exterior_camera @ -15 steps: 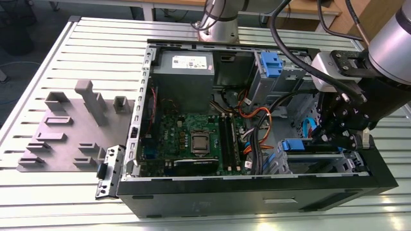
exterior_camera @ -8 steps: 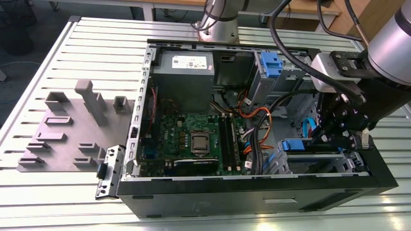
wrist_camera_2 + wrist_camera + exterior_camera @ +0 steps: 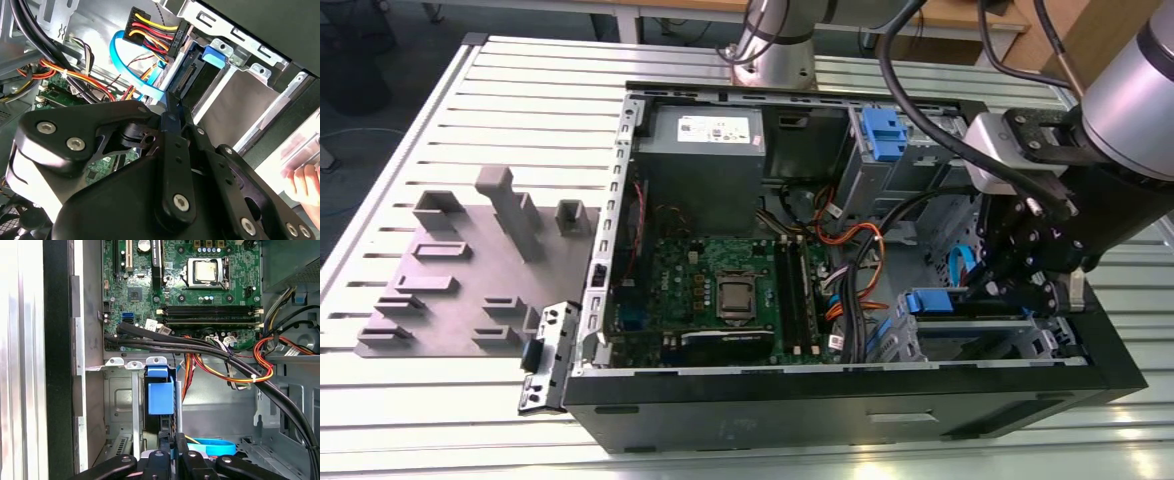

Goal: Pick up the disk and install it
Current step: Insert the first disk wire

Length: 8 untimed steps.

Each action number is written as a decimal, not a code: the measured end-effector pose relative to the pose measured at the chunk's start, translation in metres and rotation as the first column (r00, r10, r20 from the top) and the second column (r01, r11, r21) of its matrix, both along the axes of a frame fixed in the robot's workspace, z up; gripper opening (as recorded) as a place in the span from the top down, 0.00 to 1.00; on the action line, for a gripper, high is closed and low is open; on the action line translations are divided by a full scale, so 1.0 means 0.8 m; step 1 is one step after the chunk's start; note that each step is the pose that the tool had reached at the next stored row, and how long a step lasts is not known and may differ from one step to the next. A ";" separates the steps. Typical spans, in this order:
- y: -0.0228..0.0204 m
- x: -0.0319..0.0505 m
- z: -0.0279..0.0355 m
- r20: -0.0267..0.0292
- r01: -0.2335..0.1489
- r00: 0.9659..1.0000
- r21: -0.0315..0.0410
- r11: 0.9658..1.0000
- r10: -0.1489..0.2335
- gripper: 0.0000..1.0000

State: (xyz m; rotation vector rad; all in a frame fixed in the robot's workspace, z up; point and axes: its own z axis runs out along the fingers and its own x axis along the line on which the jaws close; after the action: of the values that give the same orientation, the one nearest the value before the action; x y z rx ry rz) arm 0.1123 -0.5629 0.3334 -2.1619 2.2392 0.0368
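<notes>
The disk (image 3: 937, 300) sits on edge in the drive cage at the open computer case's near corner, toward the exterior view's right. In the first wrist view its blue plastic end (image 3: 160, 397) and tab stand between the cage's metal walls. In the second wrist view its connector edge (image 3: 189, 76) and blue rail tab (image 3: 215, 55) show. My gripper (image 3: 998, 298) reaches down into the case right beside it. The fingers (image 3: 172, 125) are pressed together with nothing seen between them. Their tips (image 3: 172, 442) are at the disk's exposed end.
A motherboard (image 3: 720, 290) fills the case's middle, with the grey power-supply box (image 3: 704, 130) and another blue-fronted unit (image 3: 881, 130) at the back. Black and coloured cable bundles (image 3: 225, 357) and a blue flat cable (image 3: 127, 60) run close to the cage (image 3: 120, 400). A hand (image 3: 302, 182) rests outside the case.
</notes>
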 end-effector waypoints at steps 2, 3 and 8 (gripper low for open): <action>0.0000 0.000 -0.0004 0.000 0.000 1.000 0.000 1.000 0.000 0.84; 0.0000 0.000 -0.0004 0.000 0.000 1.000 0.000 1.000 0.000 0.84; 0.0000 0.000 -0.0017 0.000 0.000 1.000 0.000 1.000 0.000 0.84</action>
State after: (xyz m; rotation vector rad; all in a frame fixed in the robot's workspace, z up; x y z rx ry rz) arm 0.1124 -0.5629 0.3320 -2.1617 2.2390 0.0371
